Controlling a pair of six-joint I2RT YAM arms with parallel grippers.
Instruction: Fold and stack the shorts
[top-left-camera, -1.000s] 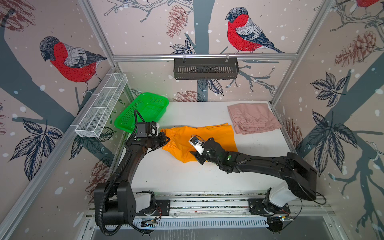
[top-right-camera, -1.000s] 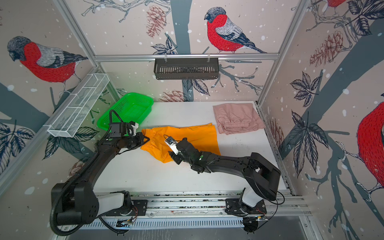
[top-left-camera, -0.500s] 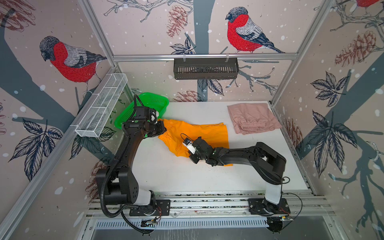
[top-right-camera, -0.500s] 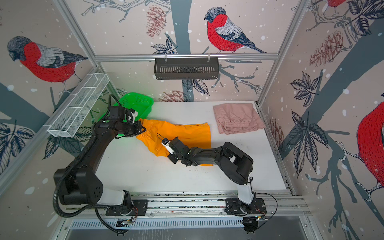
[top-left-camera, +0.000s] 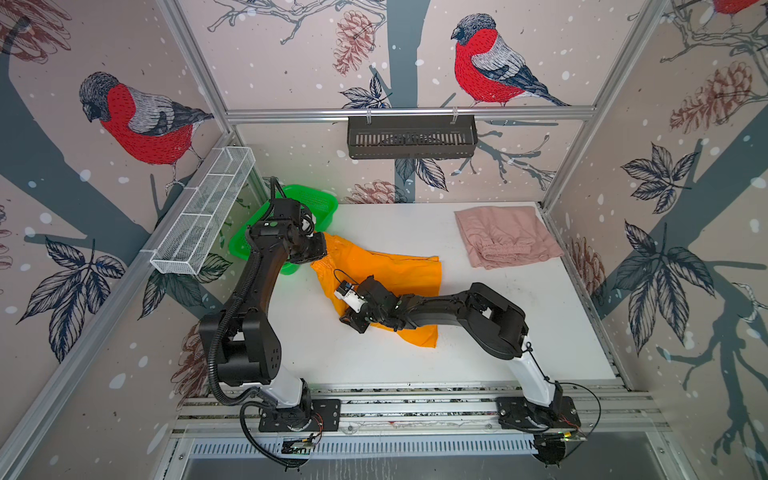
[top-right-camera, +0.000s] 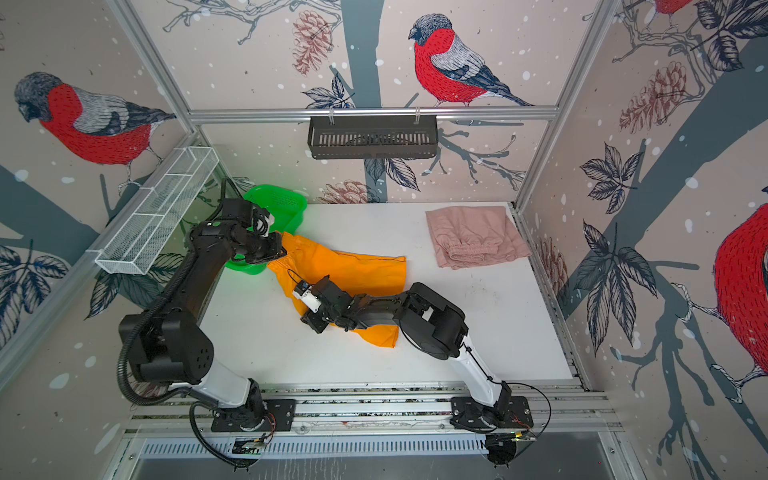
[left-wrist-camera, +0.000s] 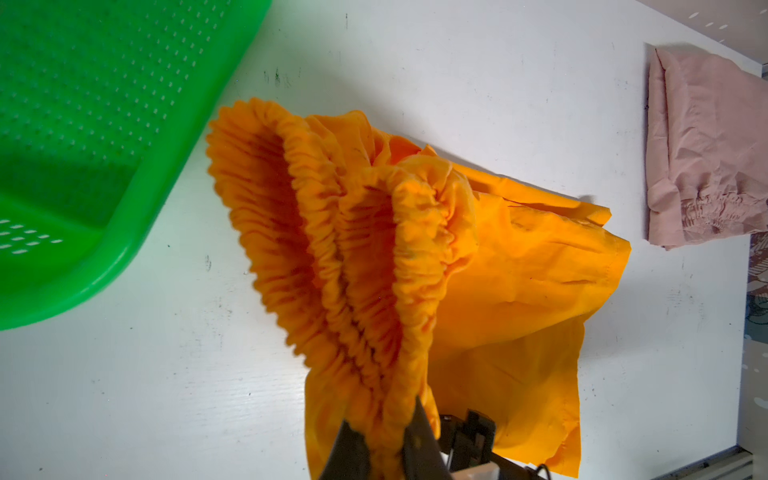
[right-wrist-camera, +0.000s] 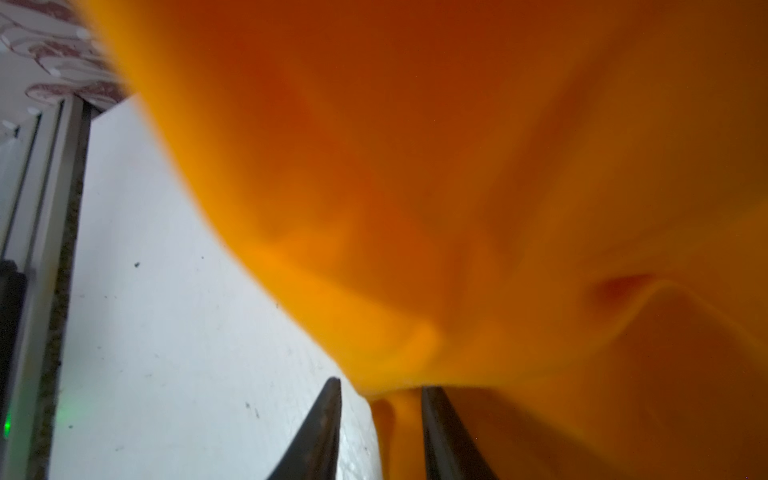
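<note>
Orange shorts (top-left-camera: 386, 270) sprawl across the middle-left of the white surface (top-left-camera: 374, 365), partly lifted and rumpled, not yet folded. Their far-left end rises off the surface just beside the green basket (top-left-camera: 324, 203), which sits in the far-left corner. One leg lies flat toward the right, and another flap trails toward the near side under the right arm.

The left end effector (top-left-camera: 322, 253) is pressed together on the gathered waistband (left-wrist-camera: 316, 232). In the left wrist view its two dark fingers (left-wrist-camera: 417, 415) pinch the bunched elastic, and the fabric hangs open below them like a funnel above the surface (left-wrist-camera: 457, 62).

The right end effector (top-left-camera: 351, 322) sits low at the near-left edge of the orange shorts (top-right-camera: 357, 266), reaching in from the right. In the right wrist view its fingers (right-wrist-camera: 328, 415) stand spread. A loose fold of the orange shorts (right-wrist-camera: 415, 166) droops into the gap and touches only one finger, with bare surface (right-wrist-camera: 166, 332) showing beside the other.

Pink shorts (top-left-camera: 507, 237) lie folded flat in the far-right corner, well apart from the orange pair and from both arms.
</note>
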